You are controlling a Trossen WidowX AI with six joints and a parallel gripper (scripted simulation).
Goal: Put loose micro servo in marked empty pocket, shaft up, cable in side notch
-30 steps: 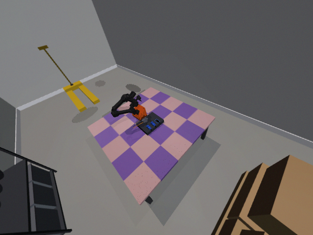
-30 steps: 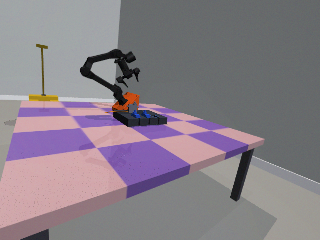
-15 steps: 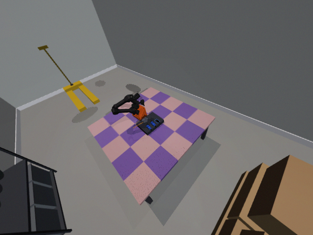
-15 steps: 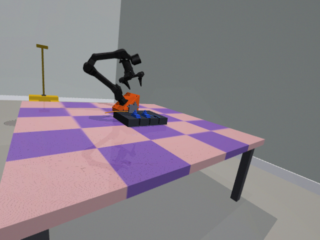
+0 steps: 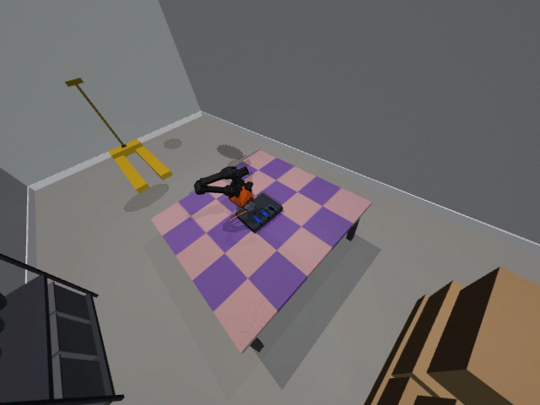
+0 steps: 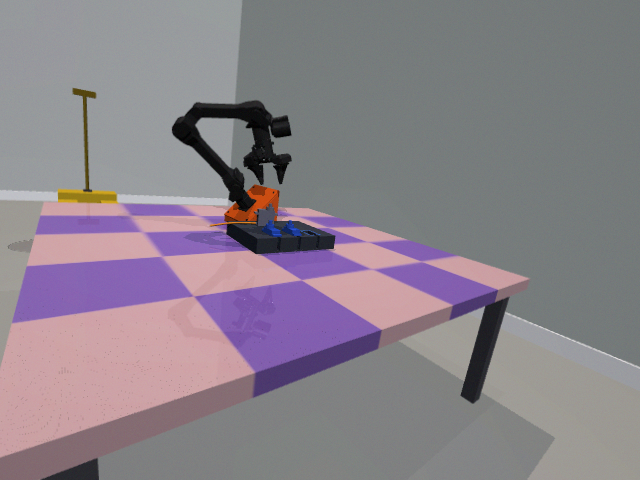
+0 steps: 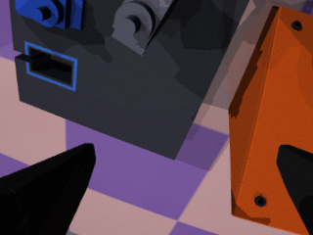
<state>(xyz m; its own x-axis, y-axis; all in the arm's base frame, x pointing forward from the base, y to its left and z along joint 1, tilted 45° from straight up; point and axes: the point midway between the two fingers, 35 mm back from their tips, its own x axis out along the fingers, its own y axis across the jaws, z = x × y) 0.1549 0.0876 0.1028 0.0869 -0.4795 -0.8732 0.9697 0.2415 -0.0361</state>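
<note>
The loose micro servo (image 5: 250, 206) (image 6: 265, 217) (image 7: 134, 22) is grey and stands on the dark deck (image 5: 267, 200) (image 6: 266, 245) (image 7: 137, 117), near the orange block. Its thin orange cable (image 5: 238, 215) (image 6: 232, 223) reaches out past the deck's edge. The marked pocket (image 7: 75, 75) is empty, with a blue outline and a side notch at the deck's edge. My gripper (image 6: 271, 183) (image 7: 185, 153) is open and empty, pointing down, well above the deck and the orange block. The servo's lower part is too small to make out.
Two blue servos (image 5: 256, 218) (image 5: 264, 213) (image 6: 270, 228) (image 6: 291, 227) sit in the deck in a row with the pocket. The orange block (image 5: 240, 197) (image 6: 261, 198) (image 7: 264, 122) stands behind the deck at the arm's base. The checkered table (image 5: 261, 252) (image 6: 341, 289) carries them all.
</note>
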